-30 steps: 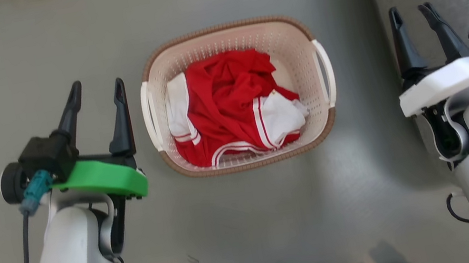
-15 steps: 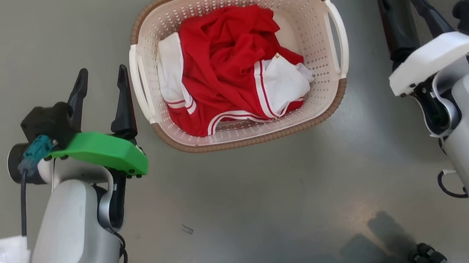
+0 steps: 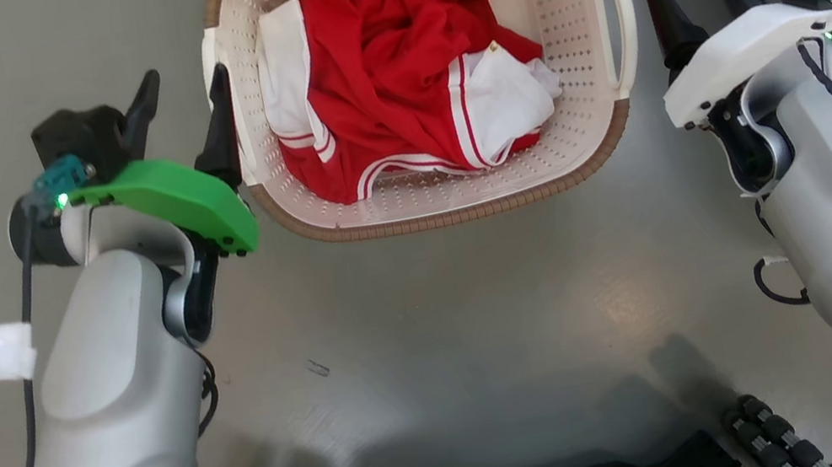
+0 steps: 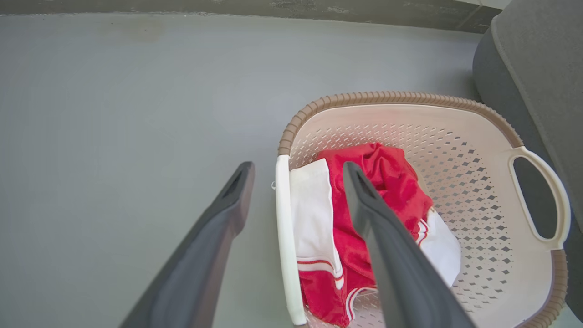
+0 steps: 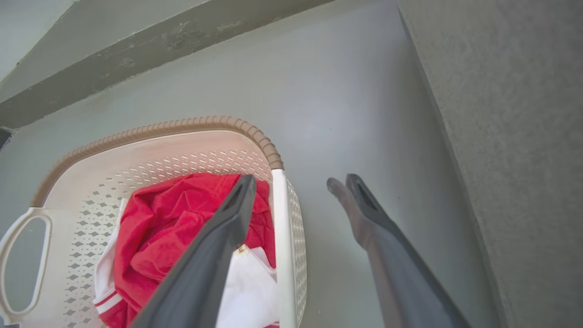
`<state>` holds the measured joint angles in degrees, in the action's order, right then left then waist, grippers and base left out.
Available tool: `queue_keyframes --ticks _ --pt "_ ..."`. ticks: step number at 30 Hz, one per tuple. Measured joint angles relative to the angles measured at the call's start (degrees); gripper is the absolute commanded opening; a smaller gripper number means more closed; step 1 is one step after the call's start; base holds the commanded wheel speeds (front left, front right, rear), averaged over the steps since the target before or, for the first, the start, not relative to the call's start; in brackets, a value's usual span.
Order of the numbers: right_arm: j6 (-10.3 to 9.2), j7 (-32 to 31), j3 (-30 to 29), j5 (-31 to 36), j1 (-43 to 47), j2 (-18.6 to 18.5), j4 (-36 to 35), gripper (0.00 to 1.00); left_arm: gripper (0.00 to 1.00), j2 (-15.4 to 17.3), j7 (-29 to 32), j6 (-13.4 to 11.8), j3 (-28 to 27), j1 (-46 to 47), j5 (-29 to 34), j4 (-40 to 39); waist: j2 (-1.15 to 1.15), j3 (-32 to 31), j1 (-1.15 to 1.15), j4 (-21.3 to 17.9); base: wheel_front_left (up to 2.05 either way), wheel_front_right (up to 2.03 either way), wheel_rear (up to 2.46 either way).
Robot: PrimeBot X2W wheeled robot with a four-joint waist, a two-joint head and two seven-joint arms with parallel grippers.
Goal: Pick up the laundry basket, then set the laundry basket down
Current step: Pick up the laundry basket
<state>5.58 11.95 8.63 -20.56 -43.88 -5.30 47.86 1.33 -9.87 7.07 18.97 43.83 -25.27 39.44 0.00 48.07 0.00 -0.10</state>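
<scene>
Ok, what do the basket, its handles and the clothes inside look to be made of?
The laundry basket looks like moulded matte cream plastic: rows of punched holes, rounded corners. Its brown rim copies wicker but seems plastic too. The white handles look smooth, slightly glossy plastic. The clothes look like soft fabric, red and white, crumpled in folds.

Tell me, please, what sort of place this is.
Probably a home or mock living room: a laundry basket of red and white clothes stands on a grey floor beside grey upholstered furniture, perhaps a sofa.
</scene>
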Motion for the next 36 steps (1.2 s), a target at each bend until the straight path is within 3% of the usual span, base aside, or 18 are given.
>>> queue_keyframes --ticks 26,27,29,30,31,32,33,34,35,36 --pt "1.46 -1.74 5.04 -1.75 -10.64 1.32 11.32 1.00 1.00 -0.12 4.83 0.07 6.77 11.72 -4.82 11.89 0.00 11.01 0.00 0.47 0.00 0.00 0.00" --pt "1.48 -1.77 5.17 -1.79 -10.84 1.32 11.80 0.93 1.00 -0.12 4.83 0.07 7.03 11.77 -4.90 12.21 0.00 11.18 0.00 0.51 0.00 0.00 0.00" --pt "1.48 -1.90 5.39 -2.15 -10.94 1.32 12.33 0.48 1.00 -0.14 4.82 0.07 7.34 12.08 -5.14 12.76 0.00 11.36 0.00 0.61 0.00 0.00 0.00" --pt "1.48 -1.90 5.55 -2.42 -11.04 1.33 12.61 0.31 1.00 -0.18 4.78 0.07 7.50 12.38 -5.31 13.10 0.00 11.43 0.00 0.66 0.00 0.00 0.00" --pt "1.48 -1.90 5.71 -2.64 -11.21 1.33 12.84 0.08 0.74 -0.22 4.77 0.08 7.66 12.69 -5.41 13.39 0.00 11.47 0.00 0.69 0.00 0.00 0.00" --pt "1.48 -1.89 5.93 -2.74 -11.43 1.33 13.04 0.00 0.47 -0.23 4.74 0.08 7.83 12.88 -5.59 13.58 0.00 11.51 0.00 0.72 0.00 0.00 0.00" --pt "1.64 -1.81 6.30 -2.75 -11.71 1.47 13.13 0.00 0.47 -0.25 4.67 0.29 8.13 13.01 -5.87 13.70 0.00 11.53 0.00 0.74 0.00 0.00 0.00" --pt "1.59 -1.64 6.52 -2.75 -12.09 1.65 13.29 0.00 0.34 -0.38 4.47 0.44 8.51 13.16 -6.03 13.79 0.00 11.55 0.00 0.77 0.00 0.00 0.00" --pt "1.56 -1.63 6.62 -2.76 -12.35 1.64 13.46 0.00 0.00 -0.40 4.23 0.48 8.76 13.30 -6.36 13.85 0.00 11.56 0.00 0.79 0.00 0.00 0.00" --pt "1.56 -1.57 6.78 -2.78 -12.54 1.67 13.66 0.00 0.00 -0.57 4.19 0.51 9.06 13.47 -6.49 13.85 0.00 11.55 0.00 0.81 0.00 0.00 0.00"
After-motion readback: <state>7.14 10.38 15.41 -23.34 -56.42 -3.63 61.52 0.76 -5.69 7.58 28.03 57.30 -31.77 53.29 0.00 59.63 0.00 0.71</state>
